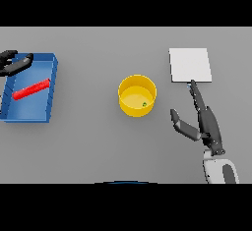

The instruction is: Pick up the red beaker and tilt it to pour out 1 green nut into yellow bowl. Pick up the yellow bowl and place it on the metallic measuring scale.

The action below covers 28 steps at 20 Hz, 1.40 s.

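Observation:
The yellow bowl (137, 95) stands upright at the middle of the table with a small green nut (144, 104) inside it. A red beaker (31, 89) lies on its side in the blue tray (53, 85) at the left. The metallic measuring scale (190, 65), a pale square plate, sits at the right rear. My right hand (204, 119) is open, fingers straight and pointing toward the scale's near edge, thumb spread toward the bowl; it touches neither. My left hand (14, 62) hovers at the tray's far left corner, fingers relaxed and holding nothing.
The blue tray's walls rise around the red beaker at the left edge. A strip of grey table lies between the bowl and the scale.

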Tool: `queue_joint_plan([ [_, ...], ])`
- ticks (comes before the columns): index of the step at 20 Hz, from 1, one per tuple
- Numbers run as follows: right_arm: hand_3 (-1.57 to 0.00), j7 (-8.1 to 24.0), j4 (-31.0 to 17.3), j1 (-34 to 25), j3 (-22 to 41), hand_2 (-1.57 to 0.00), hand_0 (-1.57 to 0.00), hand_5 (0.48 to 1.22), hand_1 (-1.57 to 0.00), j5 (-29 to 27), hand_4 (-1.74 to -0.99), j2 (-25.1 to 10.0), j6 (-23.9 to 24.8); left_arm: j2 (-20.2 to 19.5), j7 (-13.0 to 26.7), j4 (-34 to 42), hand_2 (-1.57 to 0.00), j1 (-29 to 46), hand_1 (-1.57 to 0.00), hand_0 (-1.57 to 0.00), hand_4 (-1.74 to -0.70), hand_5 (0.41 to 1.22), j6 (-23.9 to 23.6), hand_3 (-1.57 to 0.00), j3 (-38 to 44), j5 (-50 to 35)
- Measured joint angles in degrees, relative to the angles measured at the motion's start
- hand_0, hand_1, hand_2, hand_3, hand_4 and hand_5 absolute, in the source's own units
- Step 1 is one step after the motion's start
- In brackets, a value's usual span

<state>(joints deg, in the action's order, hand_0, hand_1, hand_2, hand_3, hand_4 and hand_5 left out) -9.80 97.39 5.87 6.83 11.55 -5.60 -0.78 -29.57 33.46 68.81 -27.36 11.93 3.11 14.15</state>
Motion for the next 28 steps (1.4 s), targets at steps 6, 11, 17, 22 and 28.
queue_joint_plan([
  [6,0.0,4.3,-0.2,-1.1,1.0,0.0,0.0,0.638,0.0,4.1,-1.115,-0.2,2.0,0.8,-4.1,0.6,-0.04,0.3,-0.05,-0.05,-0.78,0.635,-3.1,-0.05,-0.8,1.8],
  [11,0.0,4.7,-1.9,-7.3,4.9,0.0,0.0,0.649,0.0,10.6,-1.122,-7.8,-3.9,2.7,-6.3,1.9,-0.01,0.5,-0.01,-0.02,-0.8,0.666,-4.5,-0.01,0.3,-0.2],
  [17,0.0,4.4,-5.7,-18.8,13.4,0.0,0.0,0.632,0.0,24.8,-1.152,-16.7,-9.7,3.5,-4.6,3.0,0.0,0.7,0.0,0.0,-0.81,0.688,-4.4,0.0,0.3,-0.7],
  [22,0.0,0.3,-11.1,-27.6,20.0,0.0,0.0,0.643,0.0,31.5,-1.161,-19.4,-14.4,3.1,-6.3,2.0,0.0,1.2,0.0,0.0,-0.8,0.691,-3.7,0.0,0.5,-0.9],
  [28,0.0,-3.2,-20.2,-35.7,25.5,0.0,0.0,0.646,0.0,35.3,-1.155,-18.1,-17.8,3.1,-6.2,2.7,0.0,1.4,0.0,0.0,-0.81,0.695,-3.2,0.0,0.5,-1.2],
])
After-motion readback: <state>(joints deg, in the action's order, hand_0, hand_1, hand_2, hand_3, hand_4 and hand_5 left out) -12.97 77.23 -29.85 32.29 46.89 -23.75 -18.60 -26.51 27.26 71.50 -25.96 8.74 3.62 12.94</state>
